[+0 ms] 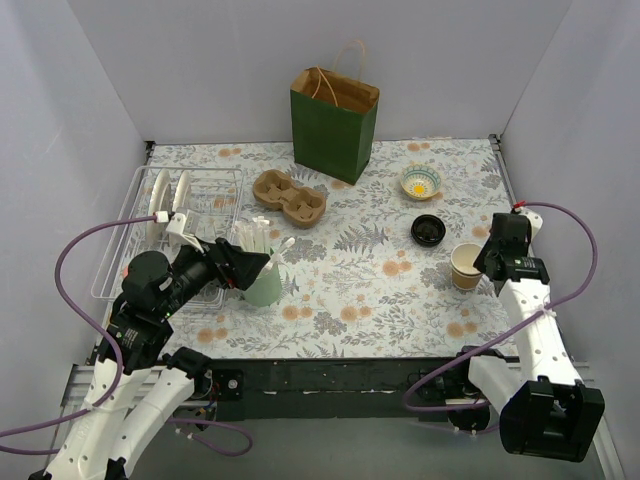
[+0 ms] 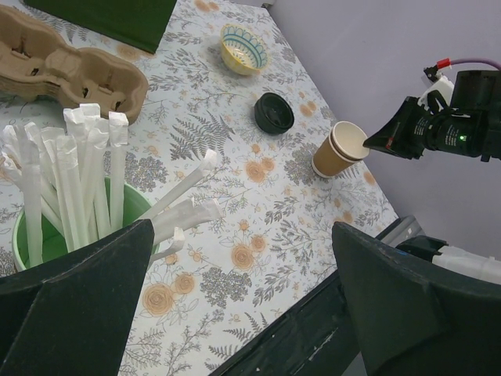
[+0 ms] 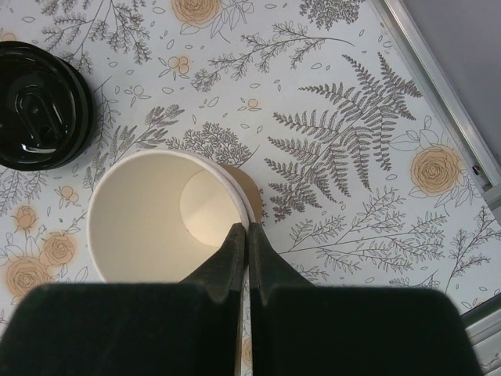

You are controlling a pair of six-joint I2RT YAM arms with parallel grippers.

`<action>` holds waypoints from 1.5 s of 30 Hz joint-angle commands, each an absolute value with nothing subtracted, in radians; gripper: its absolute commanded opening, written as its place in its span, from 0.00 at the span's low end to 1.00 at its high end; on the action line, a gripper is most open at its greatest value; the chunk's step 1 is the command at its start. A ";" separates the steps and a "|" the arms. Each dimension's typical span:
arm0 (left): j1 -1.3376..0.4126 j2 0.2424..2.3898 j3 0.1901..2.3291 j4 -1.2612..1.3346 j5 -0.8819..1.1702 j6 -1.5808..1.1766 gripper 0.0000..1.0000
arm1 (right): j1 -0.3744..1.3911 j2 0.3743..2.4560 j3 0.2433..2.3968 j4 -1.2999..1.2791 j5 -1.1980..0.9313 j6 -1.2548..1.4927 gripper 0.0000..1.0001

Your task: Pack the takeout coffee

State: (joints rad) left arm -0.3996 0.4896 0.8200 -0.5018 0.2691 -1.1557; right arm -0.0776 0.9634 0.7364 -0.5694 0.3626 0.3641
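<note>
The right gripper (image 3: pixel 247 232) is seen closed to a hairline gap on the near wall of the paper cup (image 3: pixel 149 211), with one finger inside the rim and one outside. The cup is stood upright near the right edge of the table (image 3: pixel 344 157). It is round and open-topped, kraft brown outside and cream within, and a second rim is shown nested just under the first. A black lid (image 3: pixel 39 106) of glossy moulded plastic is laid flat just beyond the cup, near it but apart.

The left gripper (image 2: pixel 243 235) is held wide open with nothing between its fingers, above a mint-green cup (image 2: pixel 135 205) packed with paper-wrapped white sticks (image 2: pixel 86 164).

The table is covered by a cloth printed with ferns and orange flowers. Farther back are set a moulded-pulp carrier (image 2: pixel 70 74) with two wells, a small patterned bowl (image 2: pixel 241 48), and an upright green paper bag (image 1: pixel 335 125) with twisted paper handles. A wire rack (image 1: pixel 210 200) holding white plates (image 1: pixel 160 195) is placed at the left.
</note>
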 commanded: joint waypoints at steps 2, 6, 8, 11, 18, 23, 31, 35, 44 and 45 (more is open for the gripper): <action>-0.403 0.492 0.856 -0.506 0.271 -1.147 0.98 | -0.081 0.913 0.755 -0.518 0.357 0.353 0.01; -0.402 0.488 0.854 -0.508 0.275 -1.152 0.98 | -0.081 0.885 0.749 -0.519 0.362 0.362 0.01; -0.402 0.482 0.848 -0.508 0.275 -1.155 0.98 | -0.081 0.868 0.727 -0.497 0.354 0.383 0.01; -0.403 0.474 0.844 -0.511 0.275 -1.160 0.98 | -0.081 0.831 0.709 -0.486 0.345 0.422 0.01; -0.402 0.471 0.853 -0.515 0.273 -1.157 0.98 | -0.081 0.781 0.641 -0.411 0.233 0.497 0.01; -0.402 0.469 0.865 -0.529 0.278 -1.152 0.98 | -0.081 0.859 0.709 -0.506 0.431 0.411 0.01; -0.403 0.492 0.887 -0.538 0.279 -1.151 0.98 | -0.086 0.811 0.770 -0.529 0.164 0.482 0.01; -0.403 0.587 0.951 -0.537 0.368 -1.129 0.91 | -0.086 0.839 0.842 -0.563 0.037 0.479 0.01; -0.514 0.955 1.077 -0.407 0.442 -1.166 0.59 | -0.077 0.862 0.782 -0.499 -0.288 0.502 0.01; -0.588 0.985 1.089 -0.396 0.383 -1.167 0.59 | -0.074 0.861 0.776 -0.496 -0.290 0.500 0.01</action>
State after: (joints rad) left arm -0.4454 0.8803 1.0233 -0.4477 0.4427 -1.1610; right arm -0.0780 0.8600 0.7933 -0.5400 -0.1658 0.4911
